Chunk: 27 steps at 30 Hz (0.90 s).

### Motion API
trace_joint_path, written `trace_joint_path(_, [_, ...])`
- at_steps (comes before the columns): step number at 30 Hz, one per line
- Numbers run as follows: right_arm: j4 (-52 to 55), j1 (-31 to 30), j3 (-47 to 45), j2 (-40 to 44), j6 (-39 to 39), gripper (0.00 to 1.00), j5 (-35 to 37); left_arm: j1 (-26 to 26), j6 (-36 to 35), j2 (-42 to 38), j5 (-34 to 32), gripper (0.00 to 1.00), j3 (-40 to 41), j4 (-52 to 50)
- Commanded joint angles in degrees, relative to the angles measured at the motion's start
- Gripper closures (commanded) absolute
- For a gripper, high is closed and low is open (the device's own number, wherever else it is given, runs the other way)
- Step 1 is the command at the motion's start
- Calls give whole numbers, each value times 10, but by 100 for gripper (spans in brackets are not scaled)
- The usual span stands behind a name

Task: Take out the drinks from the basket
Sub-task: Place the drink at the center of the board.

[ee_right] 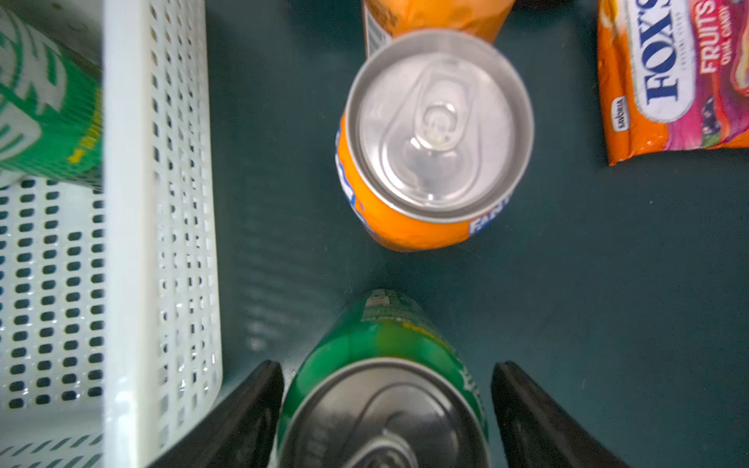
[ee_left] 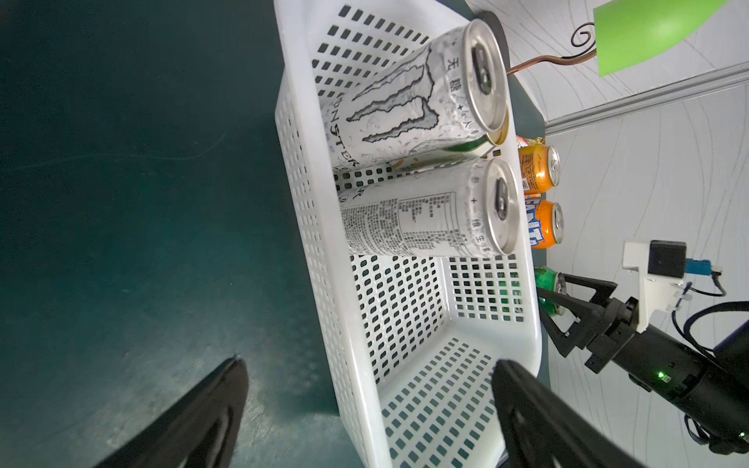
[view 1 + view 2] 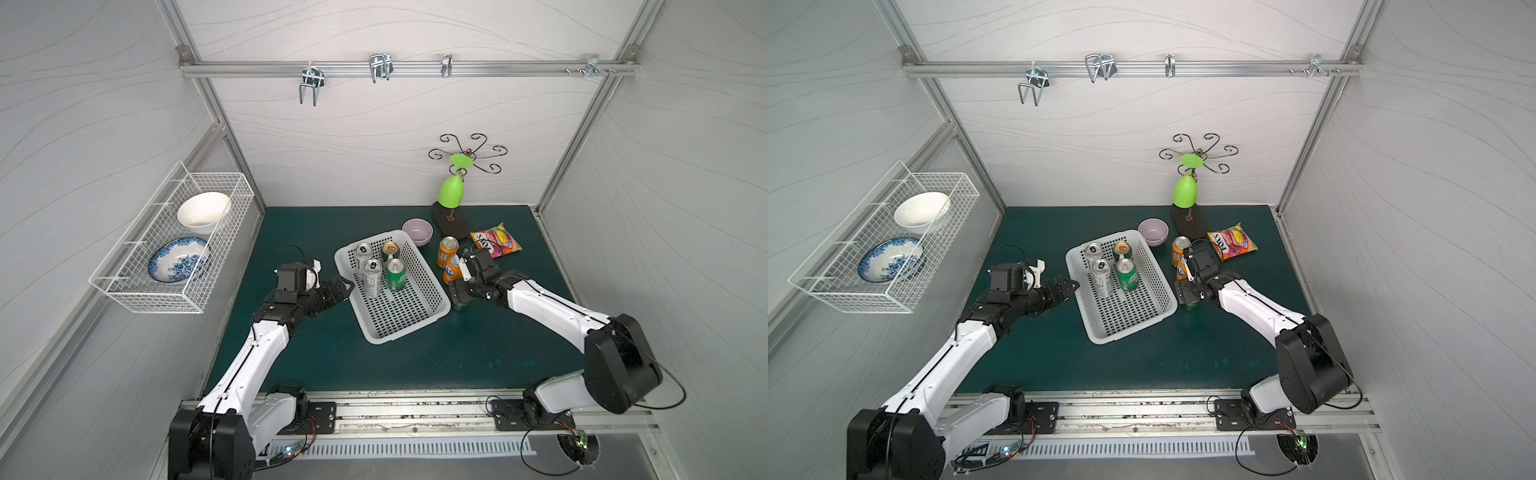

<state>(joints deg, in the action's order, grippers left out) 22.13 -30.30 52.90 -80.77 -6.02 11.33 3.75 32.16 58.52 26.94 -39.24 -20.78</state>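
The white perforated basket [image 3: 409, 328] [image 3: 1133, 322] lies mid-table. Upright at its far end stand two slim silver-white cans [image 3: 364, 254] [image 3: 372, 278], a cream-and-green can [image 3: 390, 250] and a green can [image 3: 396, 275]. Two orange cans [image 3: 448, 250] [image 3: 452, 271] stand on the mat right of the basket. My right gripper [image 3: 460, 299] [image 1: 387, 370] hangs over another green can [image 1: 381, 348] standing on the mat there, jaws open with gaps on both sides. My left gripper [image 3: 345, 286] [image 2: 371, 366] is open, straddling the basket's left wall [image 2: 308, 251].
A candy bag [image 3: 496, 240] lies right of the orange cans. A lilac bowl [image 3: 417, 231] and a stand holding a green cup [image 3: 451, 195] are behind the basket. A wire rack [image 3: 166, 266] with two bowls hangs on the left wall.
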Motion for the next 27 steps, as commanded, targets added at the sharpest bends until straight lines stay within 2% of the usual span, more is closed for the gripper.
trace_joint_path(1, [29,5,20,28,7,10,2,-2,-24,-12,-13,2,-42,-24])
trace_joint_path(6, [65,8,38,72,8,1,7,-2,-41,-15,-18,2,-76,-64])
trace_joint_path(11, [98,10,51,127,5,1,1,14,-59,-15,-40,2,-114,-100])
trace_joint_path(15, [113,10,55,167,-1,1,-2,61,-80,-3,-98,2,-156,-136])
trace_joint_path(27, [144,14,50,251,-5,1,11,200,-120,109,-284,3,-296,-226])
